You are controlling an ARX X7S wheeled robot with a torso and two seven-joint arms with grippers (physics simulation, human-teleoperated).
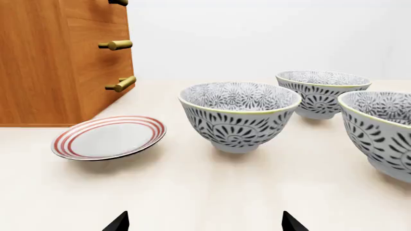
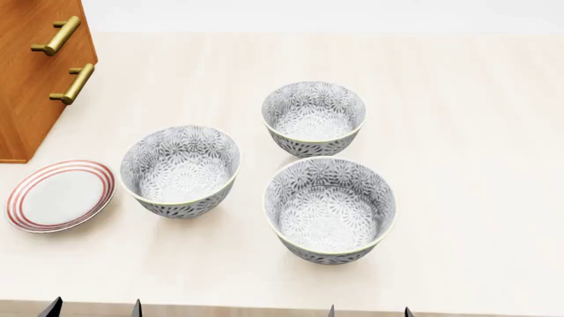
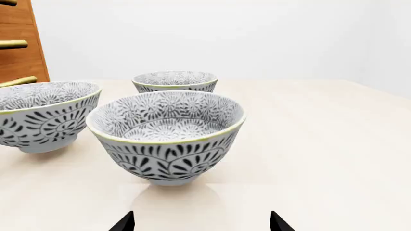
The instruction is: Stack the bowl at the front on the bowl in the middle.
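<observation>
Three patterned grey-and-white bowls stand upright and apart on the pale table. The front bowl (image 2: 331, 211) (image 3: 167, 137) (image 1: 382, 130) is nearest me, right of centre. Left of it and a little farther back is the middle bowl (image 2: 181, 170) (image 1: 239, 115) (image 3: 45, 115). The back bowl (image 2: 313, 119) (image 1: 323, 93) (image 3: 174, 82) is farthest. My right gripper (image 2: 369, 312) (image 3: 201, 222) is open, just short of the front bowl, holding nothing. My left gripper (image 2: 94, 309) (image 1: 205, 224) is open and empty at the table's near edge, short of the middle bowl.
A red-striped white plate (image 2: 60, 195) (image 1: 109, 137) lies left of the middle bowl. A wooden drawer cabinet (image 2: 35, 72) (image 1: 57, 57) with brass handles stands at the back left. The pale table (image 2: 476, 132) stretches to the right of the bowls.
</observation>
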